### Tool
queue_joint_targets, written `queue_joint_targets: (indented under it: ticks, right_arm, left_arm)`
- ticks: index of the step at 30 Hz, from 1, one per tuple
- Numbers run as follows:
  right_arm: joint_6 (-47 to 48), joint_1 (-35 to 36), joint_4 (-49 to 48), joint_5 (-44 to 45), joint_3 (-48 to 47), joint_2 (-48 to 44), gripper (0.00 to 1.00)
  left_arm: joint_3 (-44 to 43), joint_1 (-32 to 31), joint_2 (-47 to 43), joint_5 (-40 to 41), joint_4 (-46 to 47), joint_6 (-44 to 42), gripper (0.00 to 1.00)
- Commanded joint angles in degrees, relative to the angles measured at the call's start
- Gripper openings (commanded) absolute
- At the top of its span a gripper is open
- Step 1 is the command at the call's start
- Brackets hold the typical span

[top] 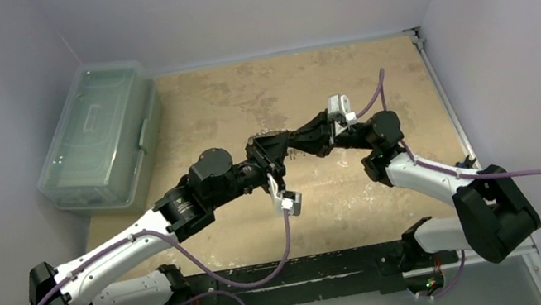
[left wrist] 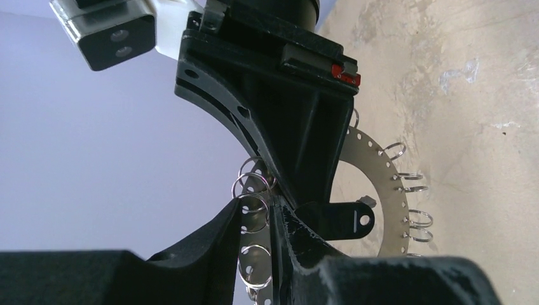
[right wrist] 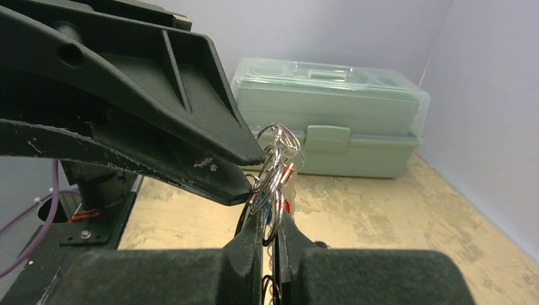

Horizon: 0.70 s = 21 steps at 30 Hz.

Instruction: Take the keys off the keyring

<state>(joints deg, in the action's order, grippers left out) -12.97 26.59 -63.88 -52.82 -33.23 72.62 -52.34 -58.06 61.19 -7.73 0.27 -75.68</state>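
Above the tan counter [top: 393, 198], right gripper [right wrist: 266, 219] clamps the keyring [left wrist: 375, 171] and left gripper [left wrist: 270, 213] nips its rim; small rings hang attached.

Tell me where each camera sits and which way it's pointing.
Top external: above and behind the bases, looking down on the tan table; both arms show, left gripper and right gripper close together mid-table.
Left wrist: on the left arm, looking along its black fingers at the thin silvery perforated keyring and the right gripper.
Right wrist: on the right arm, looking past its fingers toward the pale green lidded plastic box.
Shared: both wrist views show the keyring; top and right wrist show the box.
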Motion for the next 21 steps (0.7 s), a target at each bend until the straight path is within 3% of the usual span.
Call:
queue_joint_targets:
  ticks: [1,12,18,21]
  right_arm:
    - [-0.99,0.23,-3.82,1.89,0.0,-1.59,0.0]
    - [-0.79,0.28,-4.98,1.66,0.54,-1.91,0.0]
    - [-0.83,0.47,-4.8,1.58,0.59,-1.95,0.0]
    - [-0.46,0.51,-4.61,1.56,0.8,-1.96,0.0]
  left_arm:
    - [0.29,-0.21,0.41,4.12,2.35,-1.6,0.21]
    - [0.75,-0.21,1.14,9.14,2.62,-2.71,0.21]
    - [0.69,-0.21,2.23,9.94,3.85,-3.86,0.13]
    - [-0.12,-0.21,2.62,10.02,3.09,-3.23,0.01]
